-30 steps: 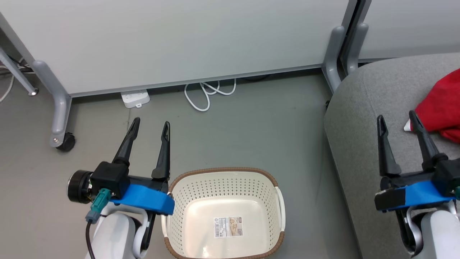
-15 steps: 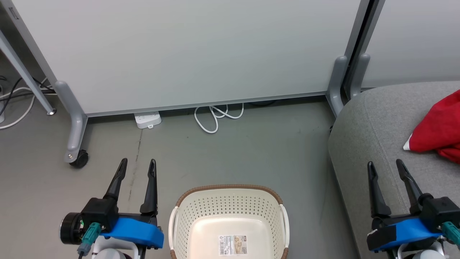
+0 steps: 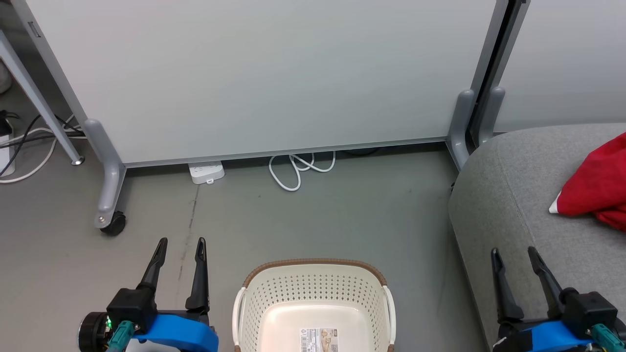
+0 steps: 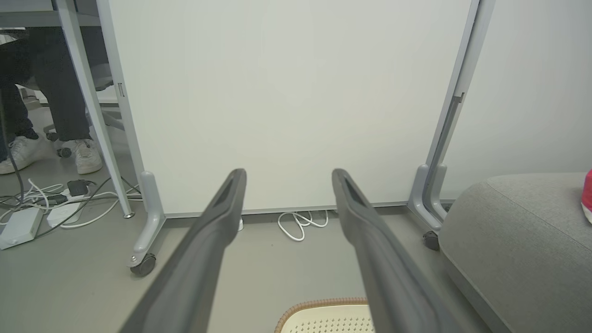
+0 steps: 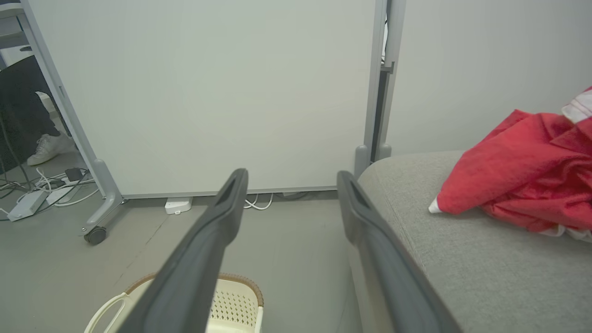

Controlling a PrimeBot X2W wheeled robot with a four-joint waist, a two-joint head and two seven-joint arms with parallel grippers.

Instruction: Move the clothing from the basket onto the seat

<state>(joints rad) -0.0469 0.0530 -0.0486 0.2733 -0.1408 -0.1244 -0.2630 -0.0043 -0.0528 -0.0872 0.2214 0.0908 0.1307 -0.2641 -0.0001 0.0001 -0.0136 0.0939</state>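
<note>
The clothing [image 3: 594, 188] lies on the seat [image 3: 518, 205], grey floor [image 3: 342, 215] alongside; left tool [image 3: 181, 242], right tool [image 3: 514, 252] gape empty.

The left end effector [image 3: 181, 243] and right end effector [image 3: 514, 252] hang spread, empty.

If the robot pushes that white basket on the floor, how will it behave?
The basket looks like perforated plastic with just a label showing inside, so probably light. On the smooth floor it would likely slide rather than tip.
</note>
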